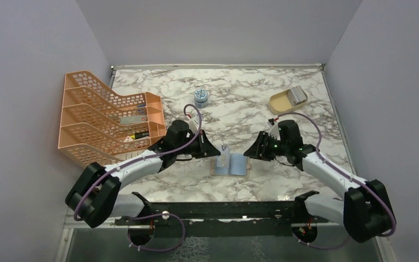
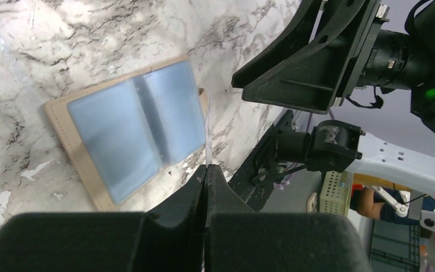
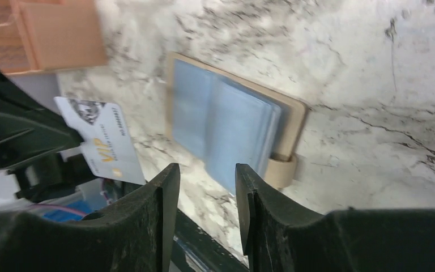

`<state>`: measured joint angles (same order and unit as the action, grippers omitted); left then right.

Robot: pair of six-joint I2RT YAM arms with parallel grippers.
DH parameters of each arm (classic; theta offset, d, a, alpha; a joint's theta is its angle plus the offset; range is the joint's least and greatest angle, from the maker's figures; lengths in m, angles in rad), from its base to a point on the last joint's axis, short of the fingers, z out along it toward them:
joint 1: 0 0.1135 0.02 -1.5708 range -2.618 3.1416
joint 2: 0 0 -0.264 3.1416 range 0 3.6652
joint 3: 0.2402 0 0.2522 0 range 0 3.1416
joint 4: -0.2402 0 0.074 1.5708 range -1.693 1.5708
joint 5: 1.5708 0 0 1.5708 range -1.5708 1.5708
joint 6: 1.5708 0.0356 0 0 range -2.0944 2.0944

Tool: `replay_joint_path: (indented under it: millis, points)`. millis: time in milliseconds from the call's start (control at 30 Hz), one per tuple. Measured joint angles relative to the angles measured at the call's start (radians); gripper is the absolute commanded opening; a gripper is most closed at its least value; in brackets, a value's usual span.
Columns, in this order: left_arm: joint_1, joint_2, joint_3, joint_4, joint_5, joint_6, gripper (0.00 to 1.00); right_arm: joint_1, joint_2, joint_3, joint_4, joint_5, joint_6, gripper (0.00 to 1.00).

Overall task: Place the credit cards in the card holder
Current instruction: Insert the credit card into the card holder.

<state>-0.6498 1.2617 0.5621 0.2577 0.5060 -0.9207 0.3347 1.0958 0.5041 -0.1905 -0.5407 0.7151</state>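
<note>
The card holder [image 1: 231,166] lies open on the marble table, tan edge round pale blue pockets; it also shows in the left wrist view [image 2: 130,127] and the right wrist view [image 3: 232,119], with its snap tab [image 3: 280,170] at its right side. My left gripper [image 1: 217,154] is shut on a white credit card [image 1: 225,155], held slanting, face up, just above the holder's left half. The card shows edge-on in the left wrist view [image 2: 208,127] and face-on, with gold print, in the right wrist view [image 3: 105,141]. My right gripper [image 1: 250,152] is open and empty, just right of the holder [image 3: 207,175].
An orange tiered file rack [image 1: 106,117] stands at the left. A small round tin [image 1: 201,97] sits at the back middle. A beige rounded dish [image 1: 281,103] with a silvery flat thing [image 1: 298,95] in it sits at the back right.
</note>
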Motion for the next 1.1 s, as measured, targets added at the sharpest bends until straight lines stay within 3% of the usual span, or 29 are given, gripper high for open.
replay_joint_path:
  millis: [200,400,633,1100]
  points:
    - [0.014,0.082,0.0,0.001,0.046,0.004,0.0,0.103,0.156,0.056,-0.071,0.142,-0.056,0.4]
    - [0.033,0.125,0.0,0.002,0.077,0.005,0.0,0.192,0.259,0.105,-0.088,0.275,-0.087,0.26]
    - [0.046,0.187,0.0,0.002,0.098,0.005,0.0,0.216,0.301,0.123,-0.097,0.352,-0.097,0.19]
    - [0.046,0.282,0.007,0.038,0.135,-0.006,0.0,0.223,0.301,0.122,-0.089,0.364,-0.103,0.2]
